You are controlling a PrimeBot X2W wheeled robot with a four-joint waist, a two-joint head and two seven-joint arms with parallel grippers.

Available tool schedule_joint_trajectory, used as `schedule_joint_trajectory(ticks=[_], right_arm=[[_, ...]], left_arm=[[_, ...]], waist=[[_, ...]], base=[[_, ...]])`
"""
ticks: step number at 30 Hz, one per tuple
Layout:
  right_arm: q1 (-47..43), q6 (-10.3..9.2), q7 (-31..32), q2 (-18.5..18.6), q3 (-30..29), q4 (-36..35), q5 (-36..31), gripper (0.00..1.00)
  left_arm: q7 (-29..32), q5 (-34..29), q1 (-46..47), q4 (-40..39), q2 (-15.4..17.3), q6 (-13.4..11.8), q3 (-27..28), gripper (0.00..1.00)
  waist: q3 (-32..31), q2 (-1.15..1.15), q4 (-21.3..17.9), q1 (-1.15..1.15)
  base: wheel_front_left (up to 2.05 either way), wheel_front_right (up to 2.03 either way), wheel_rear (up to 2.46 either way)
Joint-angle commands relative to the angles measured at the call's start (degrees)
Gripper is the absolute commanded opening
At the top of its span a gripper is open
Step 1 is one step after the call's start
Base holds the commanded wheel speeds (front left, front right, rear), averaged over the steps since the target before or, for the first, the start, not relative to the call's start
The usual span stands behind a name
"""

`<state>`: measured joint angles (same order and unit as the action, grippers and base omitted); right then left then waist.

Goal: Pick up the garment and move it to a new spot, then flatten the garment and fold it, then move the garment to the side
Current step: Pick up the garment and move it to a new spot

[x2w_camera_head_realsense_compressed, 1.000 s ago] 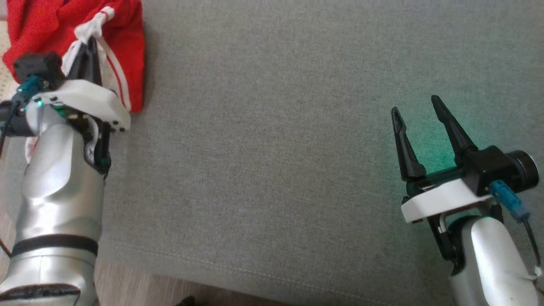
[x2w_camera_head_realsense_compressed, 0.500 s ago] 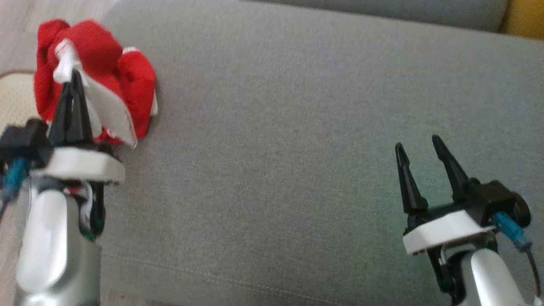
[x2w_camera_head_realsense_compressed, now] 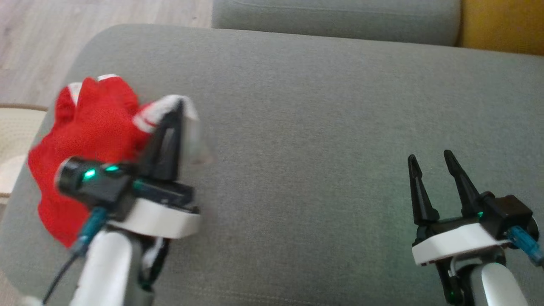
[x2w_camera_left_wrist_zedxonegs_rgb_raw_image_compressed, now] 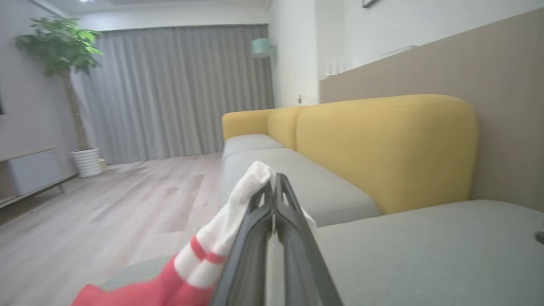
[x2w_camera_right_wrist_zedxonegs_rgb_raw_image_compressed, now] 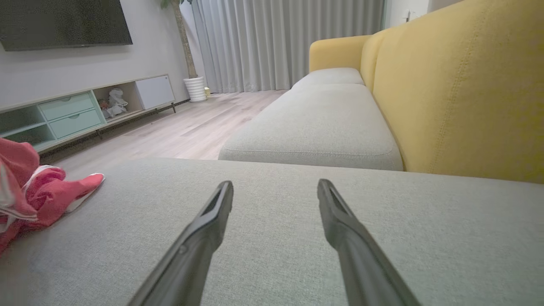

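Note:
The garment (x2w_camera_head_realsense_compressed: pixel 89 140) is red with white trim and red stripes, bunched up over the left end of the grey sofa cushion (x2w_camera_head_realsense_compressed: pixel 318 127). My left gripper (x2w_camera_head_realsense_compressed: pixel 180 110) is shut on its white striped edge and holds it lifted. In the left wrist view the white cloth (x2w_camera_left_wrist_zedxonegs_rgb_raw_image_compressed: pixel 238 212) drapes over the closed fingers (x2w_camera_left_wrist_zedxonegs_rgb_raw_image_compressed: pixel 293 238), and the red part hangs low left. My right gripper (x2w_camera_head_realsense_compressed: pixel 431 163) stands open above the cushion at the lower right, nothing between its fingers. In the right wrist view the garment (x2w_camera_right_wrist_zedxonegs_rgb_raw_image_compressed: pixel 29 191) lies far left and the gripper (x2w_camera_right_wrist_zedxonegs_rgb_raw_image_compressed: pixel 274 187) is open.
A second grey seat cushion (x2w_camera_head_realsense_compressed: pixel 335 19) lies beyond, with the yellow backrest (x2w_camera_head_realsense_compressed: pixel 501 25) at the top right. Wooden floor (x2w_camera_head_realsense_compressed: pixel 106 12) and a pale rug (x2w_camera_head_realsense_compressed: pixel 15 136) lie off the cushion's left end. A low TV cabinet (x2w_camera_right_wrist_zedxonegs_rgb_raw_image_compressed: pixel 85 110) and a potted plant (x2w_camera_left_wrist_zedxonegs_rgb_raw_image_compressed: pixel 63 51) stand across the room.
The head camera has tilted up, showing more of the sofa. My left gripper has carried the garment's white edge rightward over the cushion. The right gripper stays open.

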<state>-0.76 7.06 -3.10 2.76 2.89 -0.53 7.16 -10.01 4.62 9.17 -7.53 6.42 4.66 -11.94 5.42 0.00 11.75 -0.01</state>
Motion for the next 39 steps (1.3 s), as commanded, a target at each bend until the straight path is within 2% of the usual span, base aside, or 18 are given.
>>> schedule_joint_trajectory(ticks=[1,7,11,19,21,22,28,33,34,35,36,39], right_arm=[[1.54,0.43,-0.5,0.12,1.08,-2.35,0.38,1.0],[3.1,0.43,-0.73,0.12,1.61,-2.86,1.12,1.0],[4.83,0.43,-1.1,0.12,2.78,-2.98,1.6,1.0],[7.86,0.43,-3.44,0.12,4.14,-2.65,3.7,1.0],[8.02,0.43,-4.26,0.12,4.04,-2.29,4.39,1.0],[8.06,0.43,-5.02,0.12,4.17,-1.86,5.15,1.0],[8.83,0.43,-7.18,0.12,5.16,-0.03,6.93,1.0],[9.93,0.43,-8.2,0.12,5.51,1.6,7.3,1.0],[10.14,0.43,-8.32,0.12,5.52,1.89,7.27,1.0],[10.33,0.43,-8.43,0.12,5.54,2.17,7.2,1.0],[10.51,0.43,-8.5,0.12,5.58,2.42,7.12,1.0],[10.77,0.43,-8.51,0.12,5.55,2.84,6.81,1.0]], left_arm=[[0.25,-0.49,3.92,-2.47,0.18,0.37,1.19,0.0],[1.68,-0.11,10.17,-1.73,-1.53,1.92,-8.09,0.0],[2.02,0.29,15.29,0.41,-2.28,2.35,-13.12,0.0],[2.81,1.47,25.64,7.11,-3.07,2.6,-18.19,0.0],[3.24,1.42,27.85,9.96,-3.13,2.64,-19.09,0.0],[3.92,1.19,29.68,13.82,-3.05,2.67,-19.99,0.0],[4.62,0.79,32.91,27.8,-1.15,2.76,-22.86,0.0],[2.33,0.96,34.51,35.69,-0.81,2.79,-24.94,0.0],[1.71,1.15,34.73,36.66,-0.93,2.79,-25.2,0.08],[1.04,1.39,34.87,37.44,-1.11,2.79,-25.33,0.45],[0.39,1.52,34.95,38.05,-1.28,2.8,-25.6,1.0],[-0.63,1.88,34.85,38.65,-1.68,2.74,-26.12,1.0]], waist=[[0.75,0.0,-1.11,0.01],[2.76,0.0,-6.91,0.01],[4.91,0.0,-12.93,0.01],[10.66,0.0,-26.03,0.01],[12.36,0.0,-28.52,0.01],[14.12,0.0,-30.48,0.01],[17.89,0.0,-33.55,0.01],[18.55,0.0,-33.39,0.01],[18.46,0.0,-33.04,0.01],[18.25,0.0,-32.63,0.01],[17.95,0.0,-32.18,0.01],[17.15,0.0,-31.04,0.01]], base=[[0.0,0.0,0.0],[0.0,0.0,0.0],[0.0,0.0,0.0],[0.0,0.0,0.0],[0.0,0.0,0.0],[0.0,0.0,0.0],[0.0,0.0,0.0],[0.0,0.0,0.0],[0.0,0.0,0.0],[0.0,0.0,0.0],[0.0,0.0,0.0],[0.0,0.0,0.0]])
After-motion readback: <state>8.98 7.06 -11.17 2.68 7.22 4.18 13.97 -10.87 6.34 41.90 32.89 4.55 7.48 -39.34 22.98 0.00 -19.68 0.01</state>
